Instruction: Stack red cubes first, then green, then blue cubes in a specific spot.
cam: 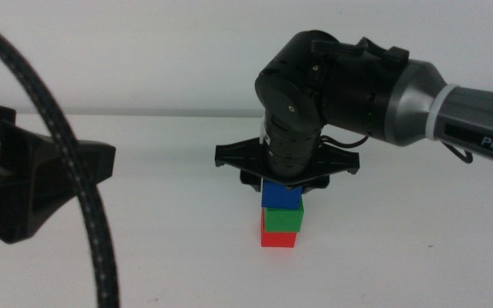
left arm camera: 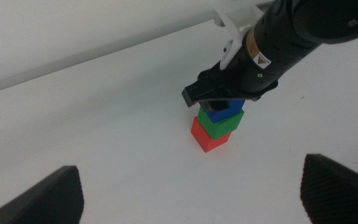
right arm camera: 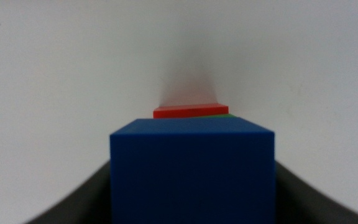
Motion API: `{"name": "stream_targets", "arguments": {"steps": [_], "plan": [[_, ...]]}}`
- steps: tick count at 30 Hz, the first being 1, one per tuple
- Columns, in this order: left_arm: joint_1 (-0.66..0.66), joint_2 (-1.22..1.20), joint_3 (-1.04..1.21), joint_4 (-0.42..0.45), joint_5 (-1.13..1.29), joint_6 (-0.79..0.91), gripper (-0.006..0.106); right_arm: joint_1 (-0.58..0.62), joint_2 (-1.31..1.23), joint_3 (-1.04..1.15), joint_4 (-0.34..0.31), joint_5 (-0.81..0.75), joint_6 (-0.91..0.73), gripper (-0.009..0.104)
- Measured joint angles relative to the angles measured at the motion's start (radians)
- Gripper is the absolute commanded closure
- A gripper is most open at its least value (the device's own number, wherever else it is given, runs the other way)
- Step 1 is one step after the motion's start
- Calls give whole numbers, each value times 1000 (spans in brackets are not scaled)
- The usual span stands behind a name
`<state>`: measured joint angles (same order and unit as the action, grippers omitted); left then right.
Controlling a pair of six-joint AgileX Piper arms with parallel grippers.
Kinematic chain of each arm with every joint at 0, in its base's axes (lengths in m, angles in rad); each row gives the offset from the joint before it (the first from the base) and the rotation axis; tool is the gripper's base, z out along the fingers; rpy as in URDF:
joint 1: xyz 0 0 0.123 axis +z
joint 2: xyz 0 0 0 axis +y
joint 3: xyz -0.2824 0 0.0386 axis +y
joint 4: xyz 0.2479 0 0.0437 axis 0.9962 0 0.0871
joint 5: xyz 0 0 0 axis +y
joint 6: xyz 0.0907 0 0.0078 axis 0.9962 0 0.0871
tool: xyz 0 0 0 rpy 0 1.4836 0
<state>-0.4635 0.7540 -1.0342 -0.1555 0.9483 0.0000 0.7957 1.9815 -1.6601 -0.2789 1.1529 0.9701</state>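
Three cubes stand stacked on the white table: red cube (cam: 278, 239) at the bottom, green cube (cam: 282, 220) on it, blue cube (cam: 282, 197) on top. The left wrist view shows the same stack, red (left arm camera: 209, 138), green (left arm camera: 225, 124), blue (left arm camera: 219, 114). My right gripper (cam: 282, 186) comes straight down onto the stack, shut on the blue cube (right arm camera: 191, 174), whose sides meet the dark jaws. Only an edge of the red cube (right arm camera: 190, 112) peeks out beyond it. My left gripper (cam: 7, 192) waits at the left, open and empty (left arm camera: 191, 193).
A thick black cable (cam: 75, 171) arcs down across the left of the middle view, in front of the left gripper. The right arm's grey forearm (cam: 435, 107) reaches in from the right. White table (cam: 400, 239) surrounds the stack.
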Motion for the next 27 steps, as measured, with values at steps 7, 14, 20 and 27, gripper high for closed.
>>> {"name": "stream_targets", "arguments": {"steps": [7, 14, 20, 27], "plan": [[0, 0, 0, 0, 0, 0, 7, 0, 6, 0, 8, 0, 0, 14], [0, 0, 0, 0, 0, 0, 7, 0, -126, 0, 20, 2, -5, 14], [0, 0, 0, 0, 0, 0, 7, -27, -350, 0, 29, -11, -70, 14], [0, 0, 0, 0, 0, 0, 7, -192, -726, 155, 51, -19, -452, 14]]}}
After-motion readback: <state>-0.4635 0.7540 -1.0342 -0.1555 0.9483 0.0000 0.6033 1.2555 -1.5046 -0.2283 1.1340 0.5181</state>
